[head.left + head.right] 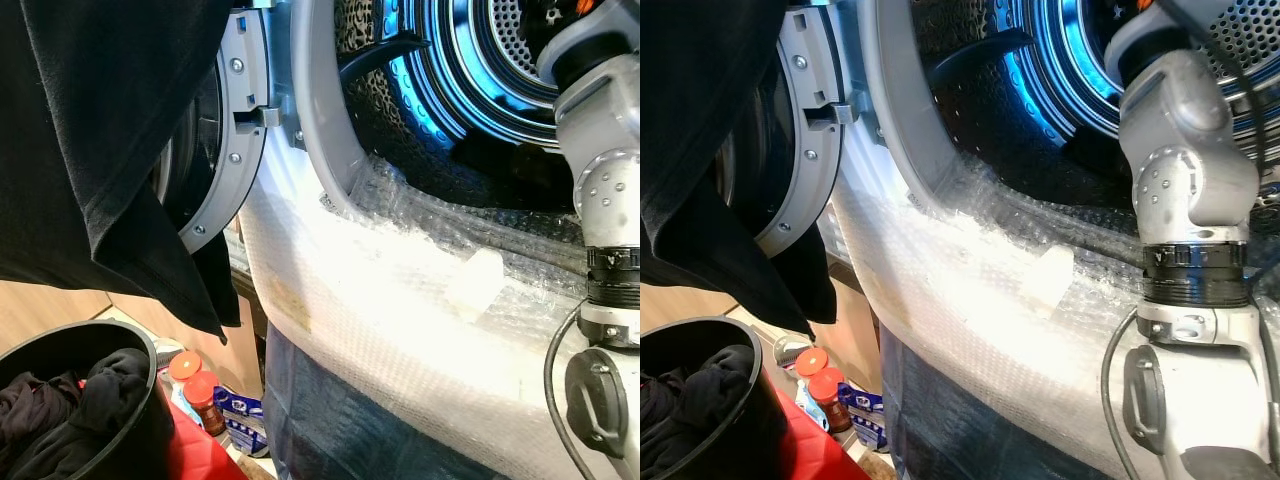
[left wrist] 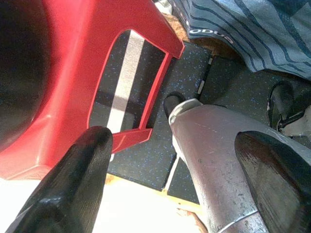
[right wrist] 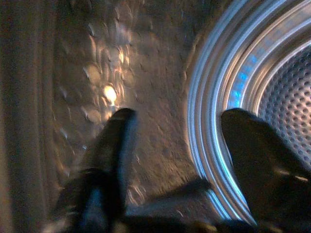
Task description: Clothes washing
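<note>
Bubble wrap (image 1: 400, 290) is draping the washer's rim, dark clothes are sitting in the black bucket (image 1: 140, 345), and I'm reaching my right gripper (image 3: 175, 145), fingers spread empty, into the drum (image 1: 470, 60), left gripper (image 2: 170, 170) hanging wide open too.

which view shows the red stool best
The left wrist view: the red stool spreads across it from above, with its cut-out handle slot plain, framed by the open left pincer. Both eye views catch just a red sliver at the lower left, beside the black bucket. The right wrist view looks into the drum.
</note>
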Motion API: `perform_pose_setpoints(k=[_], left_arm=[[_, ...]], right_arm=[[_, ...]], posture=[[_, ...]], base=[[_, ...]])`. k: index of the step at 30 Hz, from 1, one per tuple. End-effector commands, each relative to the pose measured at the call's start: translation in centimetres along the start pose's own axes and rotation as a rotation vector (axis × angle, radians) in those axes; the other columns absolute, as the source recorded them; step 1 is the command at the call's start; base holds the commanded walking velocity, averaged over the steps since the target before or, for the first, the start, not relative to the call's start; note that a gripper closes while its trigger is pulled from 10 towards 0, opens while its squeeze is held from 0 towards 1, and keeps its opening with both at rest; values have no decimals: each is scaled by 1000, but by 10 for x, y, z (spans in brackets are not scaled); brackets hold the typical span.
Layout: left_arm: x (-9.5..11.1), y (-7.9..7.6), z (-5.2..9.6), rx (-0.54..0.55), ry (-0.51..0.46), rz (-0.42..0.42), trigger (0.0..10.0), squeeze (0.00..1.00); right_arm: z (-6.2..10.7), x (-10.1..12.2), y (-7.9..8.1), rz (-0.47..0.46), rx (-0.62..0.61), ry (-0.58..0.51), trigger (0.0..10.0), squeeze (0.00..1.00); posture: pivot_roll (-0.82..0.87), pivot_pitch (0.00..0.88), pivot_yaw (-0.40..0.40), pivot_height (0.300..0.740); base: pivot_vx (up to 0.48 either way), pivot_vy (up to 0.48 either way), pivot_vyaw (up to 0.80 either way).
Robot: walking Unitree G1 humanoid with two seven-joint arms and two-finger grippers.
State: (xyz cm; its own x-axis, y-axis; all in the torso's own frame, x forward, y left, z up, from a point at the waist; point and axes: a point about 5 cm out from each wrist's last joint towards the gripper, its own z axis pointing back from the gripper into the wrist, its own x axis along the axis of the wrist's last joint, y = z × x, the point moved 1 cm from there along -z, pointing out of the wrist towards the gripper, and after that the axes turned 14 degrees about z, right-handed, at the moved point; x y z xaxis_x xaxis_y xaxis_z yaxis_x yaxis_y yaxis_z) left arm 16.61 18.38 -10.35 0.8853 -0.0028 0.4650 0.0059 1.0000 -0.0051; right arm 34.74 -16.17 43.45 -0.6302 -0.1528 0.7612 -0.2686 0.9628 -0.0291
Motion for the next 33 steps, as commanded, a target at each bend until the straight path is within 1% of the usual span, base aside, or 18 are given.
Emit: perform_pose_setpoints(k=[1, 3, 5, 6, 11, 12, 14, 15, 18, 19, 20, 22, 26, 29, 30, 31, 32, 33], left_arm=[[-10, 3, 1, 1, 45, -16, 10000, 0], [-11, 3, 1, -1, 46, -16, 10000, 0], [-12, 2, 1, -2, 49, -15, 10000, 0], [-12, 2, 1, -3, 50, -14, 10000, 0], [-16, 3, 2, -3, 61, -17, 10000, 0], [-16, 2, 2, -5, 63, -19, 10000, 0], [-16, 2, 2, -5, 63, -19, 10000, 0], [-16, 2, 2, -7, 63, -21, 10000, 0], [-16, 1, 2, -10, 63, -27, 10000, 0], [-16, 1, 2, -10, 63, -27, 10000, 0], [-16, 1, 2, -8, 62, -24, 10000, 0], [-16, 1, 2, -7, 62, -24, 10000, 0], [-17, 1, 2, -7, 65, -23, 10000, 0], [-17, 1, 2, -7, 67, -21, 10000, 0], [-18, 0, 2, -9, 69, -21, 10000, 0], [-18, 0, 2, -9, 69, -21, 10000, 0], [-18, -1, 2, -10, 70, -21, 10000, 0], [-18, -1, 2, -11, 70, -21, 10000, 0]], right_arm=[[7, 21, 5, -124, 84, -114, 10000, 0], [16, 26, 11, -207, 168, -157, 10000, 0], [24, 30, 17, -240, 257, -198, 10000, 0], [27, 31, 19, -248, 285, -210, 10000, 0], [56, 43, 47, -264, 549, -274, 10000, 0], [67, 46, 55, -271, 629, -275, 10000, 0], [67, 46, 55, -271, 629, -275, 10000, 0], [77, 44, 63, -259, 704, -258, 10000, 0], [95, 45, 75, -296, 838, -248, 10000, 0], [95, 45, 75, -296, 838, -248, 10000, 0], [106, 52, 81, -352, 898, -271, 10000, 0], [108, 55, 82, -370, 906, -278, 10000, 0], [125, 61, 98, -583, 994, -270, 10000, 0], [146, 56, 101, -727, 1055, -222, 10000, 0], [161, 53, 106, -801, 1114, -194, 10000, 0], [161, 53, 106, -801, 1114, -194, 10000, 0], [172, 49, 108, -827, 1154, -169, 10000, 0], [176, 48, 108, -835, 1161, -159, 10000, 0]], posture=[[-107, 0, 9, 740], [-104, 0, 8, 740], [-105, 0, 10, 740], [-105, 0, 10, 740], [-112, 0, 9, 740], [-115, 0, 11, 740], [-115, 0, 11, 740], [-121, 0, 14, 740], [-120, 0, 10, 740], [-120, 0, 10, 740], [-120, 0, 10, 740], [-120, 0, 10, 740], [-121, 0, 2, 740], [-126, 2, 0, 740], [-126, 6, 0, 740], [-126, 6, 0, 740], [-126, 8, 0, 740], [-126, 8, 0, 740]], base=[[0, 0, 0], [0, 0, 0], [0, 0, 0], [0, 0, 0], [0, 0, 0], [0, 0, 0], [0, 0, 0], [0, 0, 0], [0, 0, 0], [0, 0, 0], [0, 0, 0], [0, 0, 0], [0, 0, 0], [0, 0, 0], [0, 0, 0], [0, 0, 0], [0, 0, 0], [0, 0, 0]])
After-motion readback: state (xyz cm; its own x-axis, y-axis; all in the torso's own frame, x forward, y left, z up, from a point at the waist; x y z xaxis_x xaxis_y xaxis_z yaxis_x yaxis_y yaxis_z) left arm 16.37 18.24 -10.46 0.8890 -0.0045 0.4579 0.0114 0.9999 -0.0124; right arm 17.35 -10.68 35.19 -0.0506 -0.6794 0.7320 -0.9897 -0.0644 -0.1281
